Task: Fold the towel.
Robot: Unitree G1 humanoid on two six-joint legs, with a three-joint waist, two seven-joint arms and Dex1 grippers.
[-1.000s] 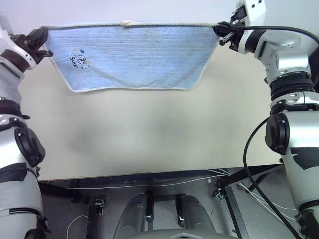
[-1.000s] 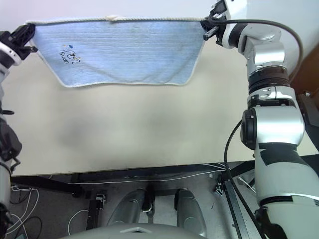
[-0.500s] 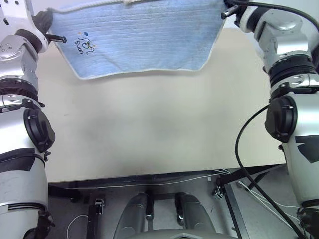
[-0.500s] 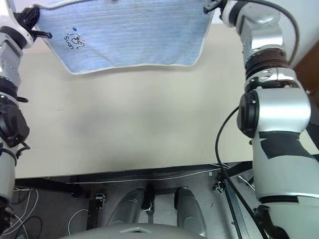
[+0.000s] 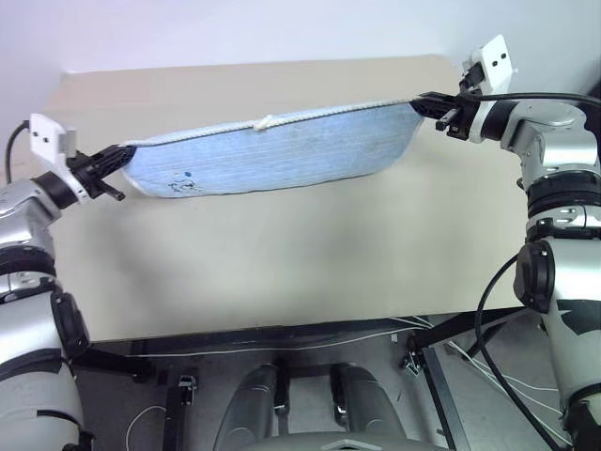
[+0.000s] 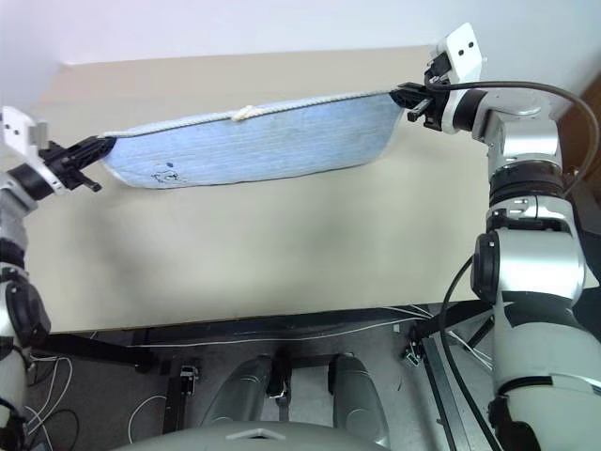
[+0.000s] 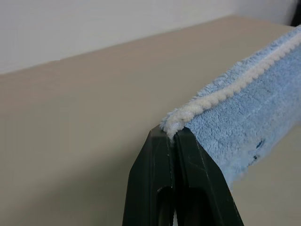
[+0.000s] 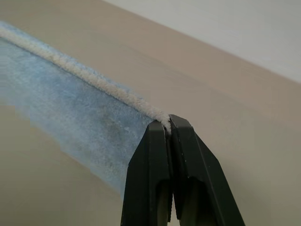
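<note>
The light blue towel [image 5: 282, 150] with cream edging hangs stretched between my two grippers above the beige table [image 5: 282, 263]. A small white loop [image 5: 264, 122] sits midway on its upper edge, and a dark printed mark [image 5: 184, 185] lies near the left end. My left gripper [image 5: 118, 158] is shut on the towel's left corner [image 7: 172, 126]. On the right, my right gripper [image 5: 422, 102] is shut on the other upper corner [image 8: 163, 118]. The cloth sags below the held edge, its lower hem close to the tabletop.
The table's front edge [image 5: 282, 331] runs across the near side, with cables [image 5: 310, 341] and a dark frame below it. A pale wall [image 5: 235, 33] stands behind the table's far edge.
Both arms have come down and drawn back with the towel, after first rising. The towel now hangs lower, close over the table, instead of spread high near the far edge.
</note>
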